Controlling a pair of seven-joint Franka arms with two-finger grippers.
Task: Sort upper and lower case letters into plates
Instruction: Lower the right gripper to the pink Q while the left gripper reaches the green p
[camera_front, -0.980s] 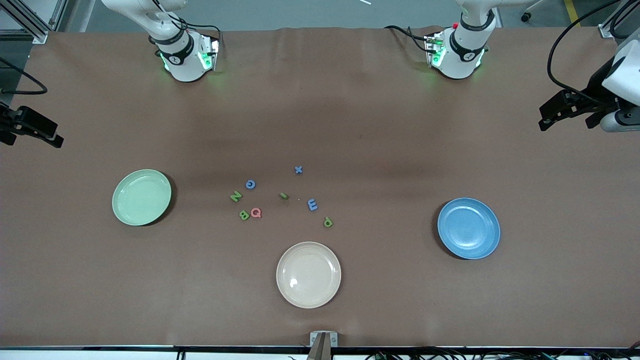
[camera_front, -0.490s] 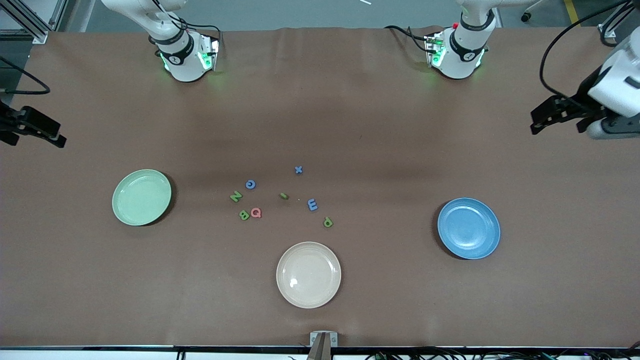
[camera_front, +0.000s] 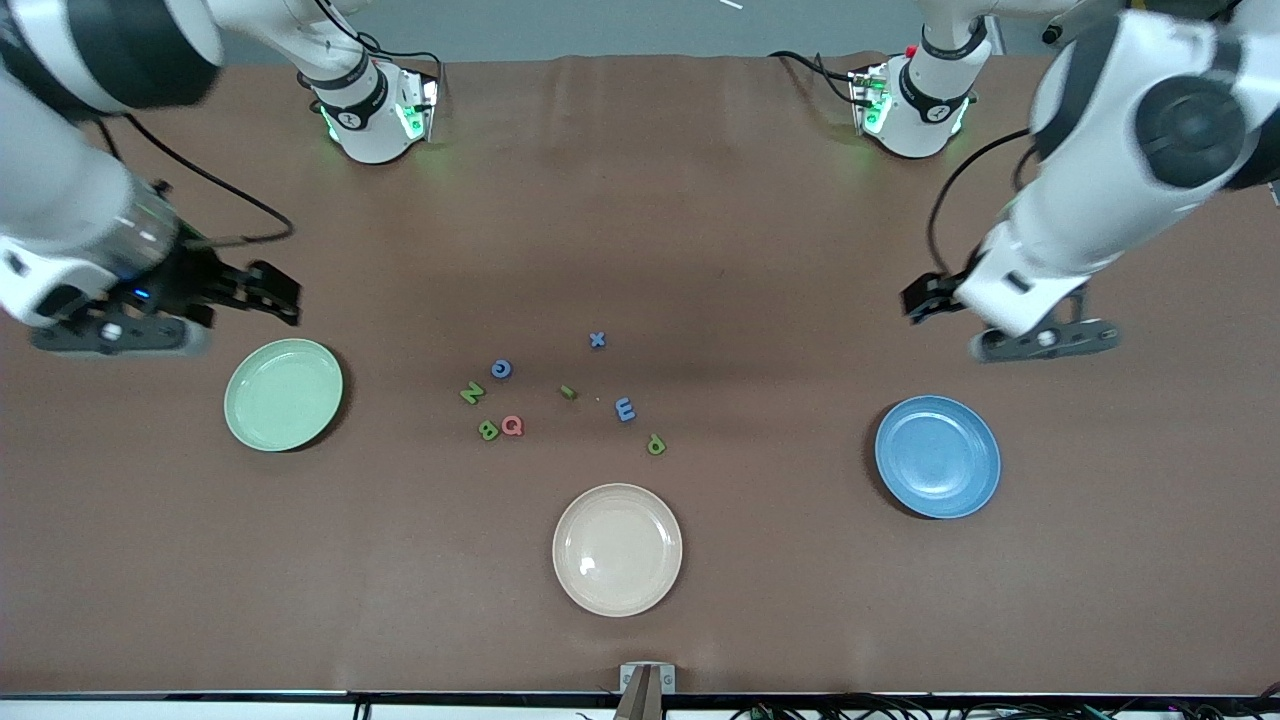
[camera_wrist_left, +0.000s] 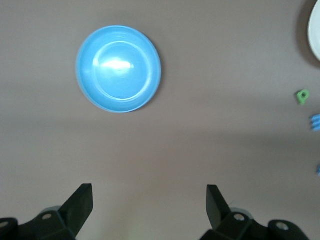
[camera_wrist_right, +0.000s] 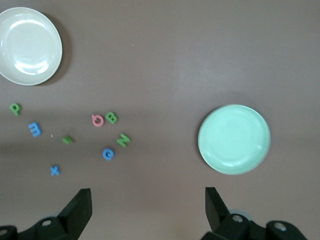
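Note:
Several small letters lie loose mid-table: blue x (camera_front: 597, 340), blue o (camera_front: 501, 369), green N (camera_front: 472, 393), green B (camera_front: 488, 430), pink Q (camera_front: 512, 426), a green bit (camera_front: 568, 392), blue E (camera_front: 625, 409), green p (camera_front: 656, 444). The mint green plate (camera_front: 284, 394) sits toward the right arm's end and the blue plate (camera_front: 938, 456) toward the left arm's end; both hold nothing. My right gripper (camera_front: 283, 297) hangs open over the cloth close to the mint plate (camera_wrist_right: 234, 139). My left gripper (camera_front: 915, 300) hangs open over the cloth close to the blue plate (camera_wrist_left: 118, 69).
A cream plate (camera_front: 617, 549) holding nothing lies nearer the front camera than the letters. Brown cloth covers the whole table. The arm bases (camera_front: 375, 110) stand along the table's back edge.
Both arms have swung in from the table's ends toward the plates, and their grippers now hang over the cloth. Letters and plates have not moved.

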